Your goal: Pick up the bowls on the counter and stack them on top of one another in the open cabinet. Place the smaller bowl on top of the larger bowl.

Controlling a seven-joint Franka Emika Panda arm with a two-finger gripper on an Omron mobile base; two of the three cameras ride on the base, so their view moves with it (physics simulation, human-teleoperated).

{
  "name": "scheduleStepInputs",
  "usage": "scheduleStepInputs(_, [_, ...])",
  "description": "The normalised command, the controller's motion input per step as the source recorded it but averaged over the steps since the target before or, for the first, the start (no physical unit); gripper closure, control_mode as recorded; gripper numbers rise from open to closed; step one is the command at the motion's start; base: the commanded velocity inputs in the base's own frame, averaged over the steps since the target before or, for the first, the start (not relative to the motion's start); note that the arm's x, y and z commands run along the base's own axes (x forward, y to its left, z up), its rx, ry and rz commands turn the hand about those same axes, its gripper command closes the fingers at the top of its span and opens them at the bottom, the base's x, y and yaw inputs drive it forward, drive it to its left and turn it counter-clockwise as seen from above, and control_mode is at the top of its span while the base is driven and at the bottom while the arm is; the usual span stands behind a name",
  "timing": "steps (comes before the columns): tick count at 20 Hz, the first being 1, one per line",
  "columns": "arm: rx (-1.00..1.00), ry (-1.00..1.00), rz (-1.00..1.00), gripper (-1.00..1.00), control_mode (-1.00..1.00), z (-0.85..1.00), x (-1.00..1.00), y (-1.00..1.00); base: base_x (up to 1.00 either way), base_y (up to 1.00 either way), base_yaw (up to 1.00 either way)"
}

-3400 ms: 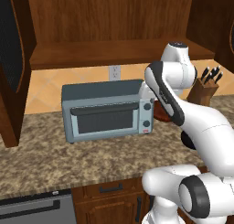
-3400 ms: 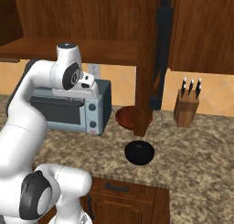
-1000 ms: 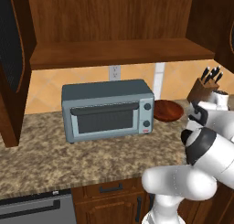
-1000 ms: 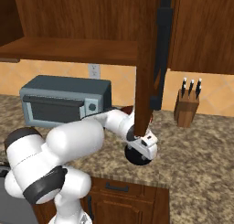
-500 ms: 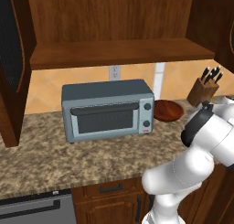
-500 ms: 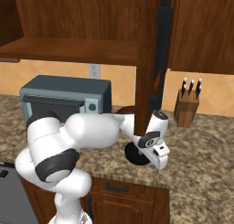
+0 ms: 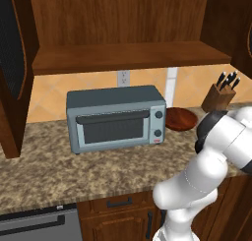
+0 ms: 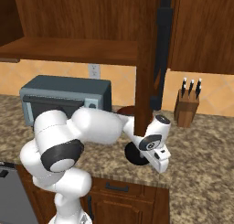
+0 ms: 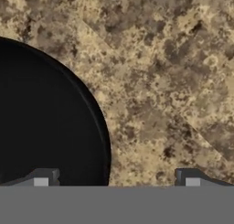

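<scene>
A small black bowl (image 8: 134, 156) sits on the granite counter (image 8: 196, 145) near its front edge. My gripper (image 8: 161, 165) hangs just above the bowl's right side, pointing down. In the hand view the black bowl (image 9: 45, 122) takes up the left, and my gripper (image 9: 116, 179) is open astride its rim, one fingertip (image 9: 43, 177) over the dark inside and the other over bare counter (image 9: 160, 81). A larger glossy reddish-brown bowl (image 7: 181, 119) rests further back, right of the toaster oven. The open cabinet (image 7: 128, 58) hangs above with a bare plank shelf.
A grey toaster oven (image 7: 115, 118) stands on the counter under the cabinet. A wooden knife block (image 8: 185, 108) stands at the back right. The cabinet's open mesh door (image 8: 153, 58) hangs edge-on just above and behind my hand. Another open door (image 7: 12, 63) is at the left.
My arm has swung from in front of the toaster oven to the right and down onto the black bowl. In the last second the hand shifted slightly right and lower. The jaws stayed open.
</scene>
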Motion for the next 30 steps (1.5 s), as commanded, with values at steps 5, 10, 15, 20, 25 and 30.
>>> scheduleStepInputs(5, [0.00, 0.00, 0.00, -1.00, -1.00, -0.13, 0.05, 0.00, 0.00, 0.00, 0.00])
scheduleStepInputs(10, [0.00, 0.00, 0.00, -1.00, -1.00, -0.02, 0.08, 0.01, 0.00, 0.00, 0.00])
scheduleStepInputs(15, [0.00, 0.00, 0.00, -1.00, -1.00, -0.03, 0.06, 0.10, 0.00, 0.00, 0.00])
scheduleStepInputs(20, [0.00, 0.00, 0.00, -1.00, -1.00, -0.03, 0.00, 0.02, 0.00, 0.00, 0.00])
scheduleStepInputs(25, [0.00, 0.00, 0.00, 1.00, -1.00, 0.00, 0.00, 0.00, 0.00, 0.00, 0.00])
scheduleStepInputs(30, [0.00, 0.00, 0.00, 1.00, -1.00, 0.00, 0.00, 0.00, 0.00, 0.00, 0.00])
